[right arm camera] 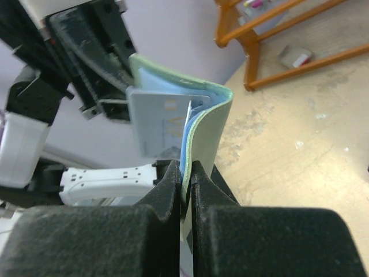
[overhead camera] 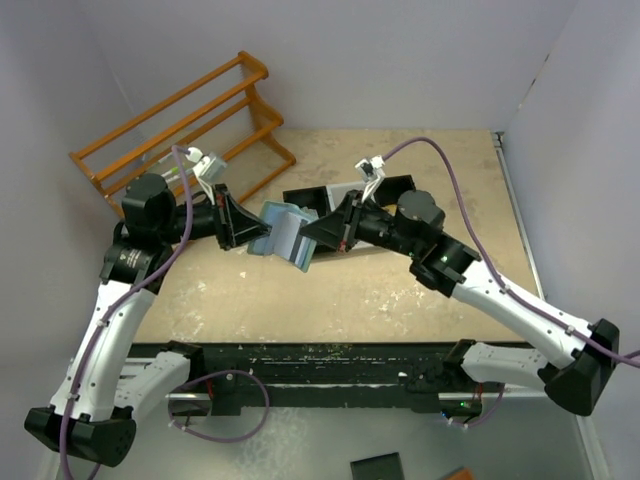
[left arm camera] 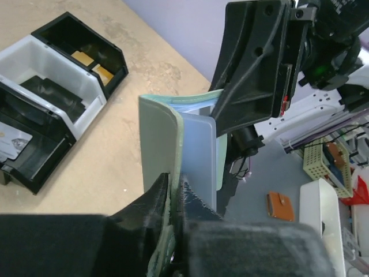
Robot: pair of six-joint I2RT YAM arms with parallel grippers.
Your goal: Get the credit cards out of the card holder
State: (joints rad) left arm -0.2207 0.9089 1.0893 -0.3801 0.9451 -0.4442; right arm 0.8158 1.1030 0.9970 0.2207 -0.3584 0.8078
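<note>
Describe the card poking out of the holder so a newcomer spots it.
Between the arms, the left gripper and right gripper pinch the teal-green card holder. A pale grey card juts from its light blue inside, unlike cards lying in the bin tray.

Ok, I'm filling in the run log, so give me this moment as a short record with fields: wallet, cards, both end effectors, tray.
card holder: open, held up between the two arms
left end effector: shut on one flap
right end effector: shut on the other flap
slotted card: grey, partly out of an inner slot
bin tray: on the table
tray card: lying flat in a black compartment
</note>
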